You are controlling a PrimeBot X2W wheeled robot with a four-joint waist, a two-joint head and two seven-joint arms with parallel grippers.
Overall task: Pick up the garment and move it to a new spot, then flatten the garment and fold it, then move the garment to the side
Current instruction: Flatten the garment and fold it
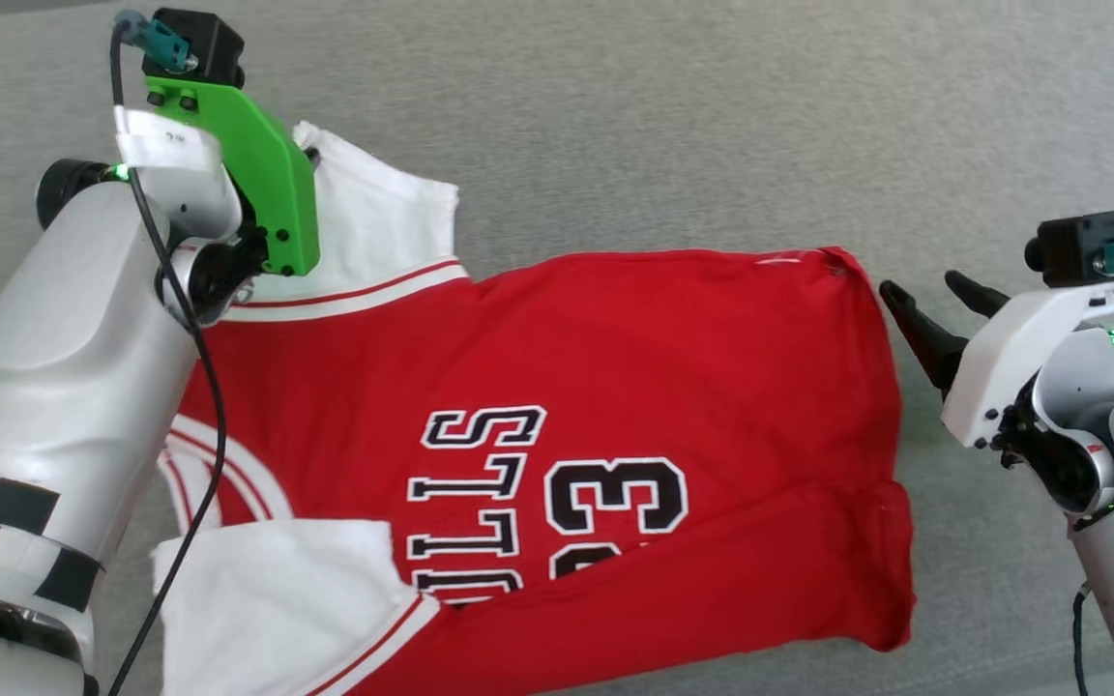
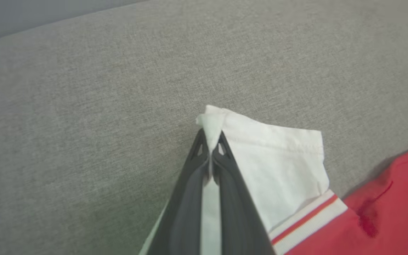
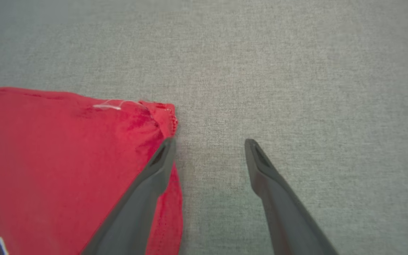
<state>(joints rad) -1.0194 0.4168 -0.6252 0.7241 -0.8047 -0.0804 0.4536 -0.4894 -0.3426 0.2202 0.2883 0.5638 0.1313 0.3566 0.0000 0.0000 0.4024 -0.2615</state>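
The garment (image 1: 634, 387), a red jersey with white sleeves and black "BULLS 23" print, lies spread face up across the grey surface, its near edge folded over. In the left wrist view my left gripper (image 2: 211, 136) is shut on the tip of the far white sleeve (image 2: 278, 159). In the head view the green wrist mount hides its fingers beside that sleeve (image 1: 373, 217). My right gripper (image 1: 929, 295) is open just off the jersey's far hem corner (image 3: 161, 113); one fingertip (image 3: 166, 148) sits over the hem edge, the other over bare surface.
Grey woven fabric surface (image 1: 663, 126) stretches all around the jersey, with bare room beyond it and to the right. A darker edge (image 2: 30, 17) of the surface shows in the left wrist view's top left.
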